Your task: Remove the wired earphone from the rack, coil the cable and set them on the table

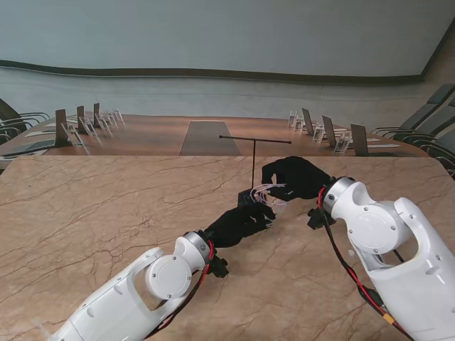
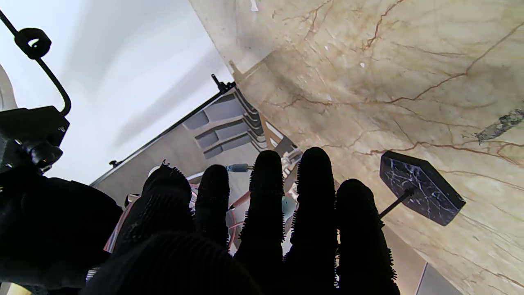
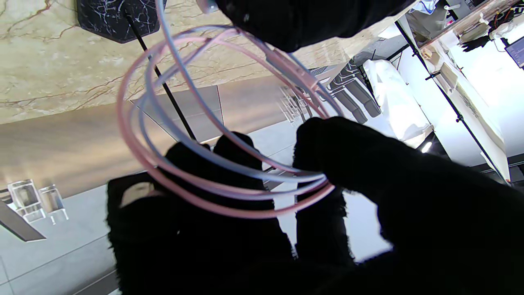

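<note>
1. You have the earphone cable (image 3: pixel 196 164) off the rack (image 1: pixel 254 158) already; it hangs between your two hands, above the marble table (image 1: pixel 85 220) and just in front of the rack's dark base (image 3: pixel 116 18).
2. The cable sits in several pink and pale loops, so the coiling looks well along. I'd judge it is held up in the air like this to keep the loops round and free of the table until the coil is finished.
3. Your right hand (image 1: pixel 297 177) carries the coil: in the right wrist view the thumb (image 3: pixel 348 159) is pressed down over the bundled strands, pinning them against the curled fingers (image 3: pixel 204 172). That hand is closed on the cable.
4. Your left hand (image 1: pixel 242 222) meets the coil from the side nearer to me. Its fingers (image 2: pixel 268 205) lie long and close together, with strands showing through the gaps. Whether it truly grips the cable or only steadies it, you cannot tell from these views.
5. The placing on the table is not yet done.
</note>
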`<state>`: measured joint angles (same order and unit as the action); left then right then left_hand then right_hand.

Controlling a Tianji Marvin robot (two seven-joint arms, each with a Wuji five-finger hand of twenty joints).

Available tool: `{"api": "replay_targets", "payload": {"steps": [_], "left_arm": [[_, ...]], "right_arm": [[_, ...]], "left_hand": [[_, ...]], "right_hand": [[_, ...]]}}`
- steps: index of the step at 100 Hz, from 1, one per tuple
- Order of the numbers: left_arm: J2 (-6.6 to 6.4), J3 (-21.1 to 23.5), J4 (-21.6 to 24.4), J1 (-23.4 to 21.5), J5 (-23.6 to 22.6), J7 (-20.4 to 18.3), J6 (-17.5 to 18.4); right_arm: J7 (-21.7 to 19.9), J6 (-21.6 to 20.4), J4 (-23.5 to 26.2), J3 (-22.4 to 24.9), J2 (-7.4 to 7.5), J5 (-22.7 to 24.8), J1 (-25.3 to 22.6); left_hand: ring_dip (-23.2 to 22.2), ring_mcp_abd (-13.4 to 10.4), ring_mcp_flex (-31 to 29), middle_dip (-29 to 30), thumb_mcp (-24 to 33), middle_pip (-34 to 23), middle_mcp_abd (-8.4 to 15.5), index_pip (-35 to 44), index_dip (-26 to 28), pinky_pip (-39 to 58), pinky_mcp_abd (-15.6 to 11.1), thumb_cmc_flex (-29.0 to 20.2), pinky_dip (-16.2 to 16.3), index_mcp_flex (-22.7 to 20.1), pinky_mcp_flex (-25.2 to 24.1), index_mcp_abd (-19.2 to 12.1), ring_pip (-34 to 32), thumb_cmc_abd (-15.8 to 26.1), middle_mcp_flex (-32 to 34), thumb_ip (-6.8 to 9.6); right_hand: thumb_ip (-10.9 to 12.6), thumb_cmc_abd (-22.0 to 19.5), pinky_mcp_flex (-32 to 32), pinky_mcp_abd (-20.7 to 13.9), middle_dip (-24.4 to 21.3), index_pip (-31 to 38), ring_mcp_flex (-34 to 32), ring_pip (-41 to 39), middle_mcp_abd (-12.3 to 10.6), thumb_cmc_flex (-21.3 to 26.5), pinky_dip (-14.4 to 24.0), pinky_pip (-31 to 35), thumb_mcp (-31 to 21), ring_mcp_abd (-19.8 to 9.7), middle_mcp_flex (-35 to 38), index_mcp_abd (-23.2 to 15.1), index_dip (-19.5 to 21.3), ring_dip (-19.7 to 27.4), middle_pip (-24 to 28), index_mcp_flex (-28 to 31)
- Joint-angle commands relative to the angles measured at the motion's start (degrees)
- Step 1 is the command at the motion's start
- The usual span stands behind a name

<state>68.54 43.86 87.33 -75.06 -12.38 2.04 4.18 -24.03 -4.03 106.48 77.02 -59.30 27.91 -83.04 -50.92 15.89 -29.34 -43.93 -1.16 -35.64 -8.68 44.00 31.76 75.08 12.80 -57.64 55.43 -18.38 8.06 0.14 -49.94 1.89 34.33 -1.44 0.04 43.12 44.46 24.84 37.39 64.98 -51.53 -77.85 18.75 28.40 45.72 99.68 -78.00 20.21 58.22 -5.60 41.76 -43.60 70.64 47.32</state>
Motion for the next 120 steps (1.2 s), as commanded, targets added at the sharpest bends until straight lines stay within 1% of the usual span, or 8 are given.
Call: {"api": "replay_targets", "payload": {"steps": [1,39,57,79,91,98,107,120], "left_arm": [[0.32,0.15,-0.39,-0.31,-0.16,0.39,-0.29],[0.39,-0.21,-1.00,0.20,0.04,0.06,-1.13],[0.47,-1.01,-1.33,0.83,0.20,-0.41,-1.66],[0.69,-2.21,-1.97,1.92,0.64,-0.95,-2.15],[0.76,-2.74,-2.23,2.42,1.00,-1.44,-2.28],[0.82,-3.08,-2.35,2.69,1.13,-1.53,-2.25],[0.97,-3.35,-2.47,2.83,1.38,-1.44,-2.24],[1.20,-3.45,-2.56,2.84,1.80,-1.04,-2.23]], "right_arm": [[-0.35,0.32,0.72,-0.09,0.04,-0.39,-0.44],[-1.79,1.49,2.06,-0.15,0.26,-0.91,-0.78],[-1.69,1.89,2.00,-0.51,0.20,-1.52,-0.60],[-1.68,2.53,2.12,-0.97,0.15,-2.31,-0.48],[-1.94,2.45,1.86,-1.27,0.19,-2.48,-0.22],[-1.93,2.52,1.53,-1.57,0.18,-2.63,0.04],[-1.98,2.74,1.12,-2.01,0.17,-2.92,0.40],[-2.09,2.94,0.90,-2.32,0.18,-2.91,0.53]], "left_hand": [[0.66,-1.65,1.03,0.25,-0.79,-0.02,1.68,-0.39,-0.55,-0.45,-1.77,-1.88,-0.54,2.02,-1.04,0.24,0.91,-1.60,-1.11,-2.20],[2.04,-2.99,3.31,2.82,-0.21,2.75,2.07,-6.19,-3.05,-2.94,-2.34,1.14,-2.76,4.84,-3.79,2.51,3.82,-0.30,-4.86,-1.20],[2.82,-3.48,4.30,4.27,-0.05,4.06,1.88,-9.13,-4.10,-4.99,-2.36,2.28,-4.19,5.73,-4.99,3.90,5.38,-2.03,-6.42,-0.95],[2.98,-3.72,4.59,4.73,0.31,4.27,1.87,-9.81,-4.40,-5.75,-2.40,3.00,-4.58,5.58,-5.40,3.68,5.85,-2.94,-6.87,-0.84],[2.95,-3.62,4.34,4.79,0.54,4.07,1.86,-8.95,-3.95,-6.51,-2.38,2.82,-4.91,3.15,-5.71,1.64,5.86,-2.84,-6.19,-0.86],[2.90,-3.45,3.99,4.69,0.75,3.78,1.73,-7.80,-2.95,-6.65,-2.20,1.84,-4.96,1.91,-5.68,1.03,5.75,-2.61,-5.44,-1.03],[2.74,-2.93,2.90,4.16,-0.05,2.86,2.14,-5.36,-0.28,-6.73,-1.55,-3.27,-4.94,0.22,-5.33,-1.36,5.27,-2.57,-2.98,-2.21],[2.65,-2.08,1.12,3.09,-0.69,1.37,2.47,-1.62,0.39,-6.18,-1.04,-7.60,-4.79,-1.82,-4.48,-2.33,4.30,-1.21,0.88,-2.23]], "right_hand": [[0.92,-1.75,3.70,-4.61,0.64,7.89,-2.49,-5.36,9.95,6.66,-1.06,5.92,-3.21,8.00,0.76,-4.15,0.57,-0.01,-0.06,2.26],[0.62,-1.83,5.15,-2.81,0.44,7.53,-3.59,-4.63,10.50,7.53,-1.46,5.90,-2.76,8.81,1.53,-3.17,0.30,0.40,-0.78,2.42],[0.43,-1.82,5.13,-2.28,0.48,7.42,-3.77,-4.25,10.69,7.84,-1.70,5.83,-2.62,9.13,1.68,-2.70,0.29,0.54,-1.02,2.43],[0.12,-1.95,4.85,-1.76,0.54,7.32,-3.75,-3.84,10.99,8.30,-1.85,5.64,-2.39,9.47,1.57,-2.15,0.23,0.63,-1.30,2.38],[-0.02,-2.09,4.49,-1.64,0.58,7.32,-3.57,-3.55,10.96,8.36,-1.91,5.42,-2.26,9.55,1.30,-2.08,0.24,0.68,-1.46,2.36],[-0.09,-2.17,4.15,-1.58,0.62,7.27,-3.33,-3.29,10.96,8.40,-1.94,5.23,-2.16,9.58,1.14,-2.04,0.23,0.71,-1.53,2.29],[-0.13,-2.20,3.99,-1.49,0.66,7.25,-3.08,-3.08,11.02,8.53,-1.91,5.11,-2.08,9.64,1.01,-1.93,0.25,0.68,-1.60,2.22],[-0.16,-2.24,3.84,-1.44,0.65,7.23,-2.89,-2.98,11.06,8.55,-1.87,5.01,-2.02,9.70,0.94,-1.89,0.25,0.59,-1.64,2.15]]}}
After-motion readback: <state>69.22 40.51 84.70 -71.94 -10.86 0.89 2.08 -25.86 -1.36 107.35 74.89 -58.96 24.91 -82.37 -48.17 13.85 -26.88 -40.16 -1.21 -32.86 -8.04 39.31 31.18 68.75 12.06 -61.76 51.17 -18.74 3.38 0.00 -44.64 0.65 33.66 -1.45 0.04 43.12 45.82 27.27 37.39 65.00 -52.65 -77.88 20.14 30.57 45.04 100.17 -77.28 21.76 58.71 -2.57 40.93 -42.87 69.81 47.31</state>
